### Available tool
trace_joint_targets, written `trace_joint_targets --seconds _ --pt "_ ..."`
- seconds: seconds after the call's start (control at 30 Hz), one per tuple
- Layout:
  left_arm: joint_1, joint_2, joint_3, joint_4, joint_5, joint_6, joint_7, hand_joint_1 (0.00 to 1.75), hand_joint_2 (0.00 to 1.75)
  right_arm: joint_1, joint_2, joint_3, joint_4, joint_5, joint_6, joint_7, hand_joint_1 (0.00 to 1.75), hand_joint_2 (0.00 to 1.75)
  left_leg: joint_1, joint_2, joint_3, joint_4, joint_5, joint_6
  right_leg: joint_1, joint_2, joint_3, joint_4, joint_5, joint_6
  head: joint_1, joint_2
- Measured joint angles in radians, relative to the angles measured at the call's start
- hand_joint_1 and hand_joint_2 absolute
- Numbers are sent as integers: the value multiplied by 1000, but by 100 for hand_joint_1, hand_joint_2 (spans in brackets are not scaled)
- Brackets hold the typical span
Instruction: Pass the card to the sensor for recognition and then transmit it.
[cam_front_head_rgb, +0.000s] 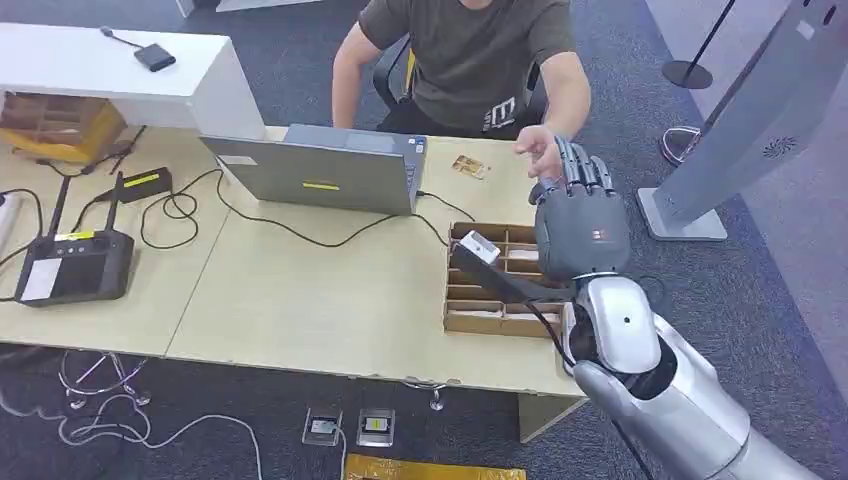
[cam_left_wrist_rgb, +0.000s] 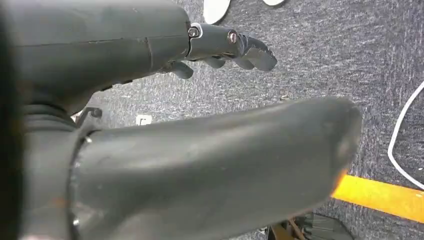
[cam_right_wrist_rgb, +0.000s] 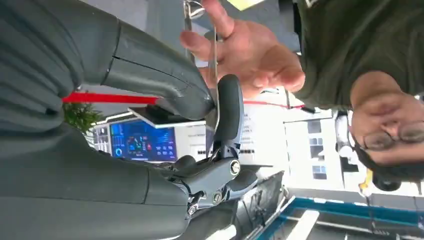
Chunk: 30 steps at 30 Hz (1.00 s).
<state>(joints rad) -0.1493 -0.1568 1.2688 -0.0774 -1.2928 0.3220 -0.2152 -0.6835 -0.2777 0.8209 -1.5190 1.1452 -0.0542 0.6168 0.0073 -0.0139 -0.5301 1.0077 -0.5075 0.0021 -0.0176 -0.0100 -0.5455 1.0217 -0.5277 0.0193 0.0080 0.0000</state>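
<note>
the card (cam_right_wrist_rgb: 216, 60) is thin and seen edge-on, pinched between the thumb and fingers of the right robot hand (cam_front_head_rgb: 580, 215), held up above the desk (cam_front_head_rgb: 300, 290). a person's hand (cam_right_wrist_rgb: 245, 55) is right by the card, ready to take it. it looks like the handing-over is nearly done. the left robot hand (cam_left_wrist_rgb: 225, 47) hangs over the floor, fingers open, holding nothing.
</note>
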Motion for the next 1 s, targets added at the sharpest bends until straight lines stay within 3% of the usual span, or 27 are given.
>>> trace_joint_targets --seconds 0.43,0.47,0.5,0.57,0.6,0.7,1.0 --pt "0 0 0 0 -15 -8 10 0 0 -34 60 0 197 -30 -69 -7 175 175 0 -1 0 0 0 0 0 -1 0 0 0 0 0 0" --pt "0 0 0 0 -15 -9 11 0 0 -35 64 0 212 -29 -70 -6 168 175 0 -1 0 0 0 0 0 -1 0 0 0 0 0 0" --pt "0 0 0 0 -16 -10 11 0 0 -36 67 0 225 -27 -70 -5 5 175 0 -1 0 0 0 0 0 -1 0 0 0 0 0 0" --pt "0 0 0 0 -20 -16 11 0 0 -35 69 0 238 4 -67 14 0 175 0 -1 0 0 0 0 0 -1 -1 0 0 0 0 0" --pt "0 0 0 0 -27 -19 11 0 0 -35 68 -1 241 31 -62 28 0 0 0 -1 0 0 0 0 0 0 -1 0 0 0 0 0" --pt "0 1 1 0 -36 -24 11 0 0 -27 61 -11 246 73 -36 57 0 0 0 0 0 0 0 0 0 0 -1 0 0 0 0 0" --pt "2 3 1 0 -6 -31 18 0 0 0 16 -53 221 222 61 55 0 0 0 0 0 0 0 0 0 0 -1 0 0 0 0 0"
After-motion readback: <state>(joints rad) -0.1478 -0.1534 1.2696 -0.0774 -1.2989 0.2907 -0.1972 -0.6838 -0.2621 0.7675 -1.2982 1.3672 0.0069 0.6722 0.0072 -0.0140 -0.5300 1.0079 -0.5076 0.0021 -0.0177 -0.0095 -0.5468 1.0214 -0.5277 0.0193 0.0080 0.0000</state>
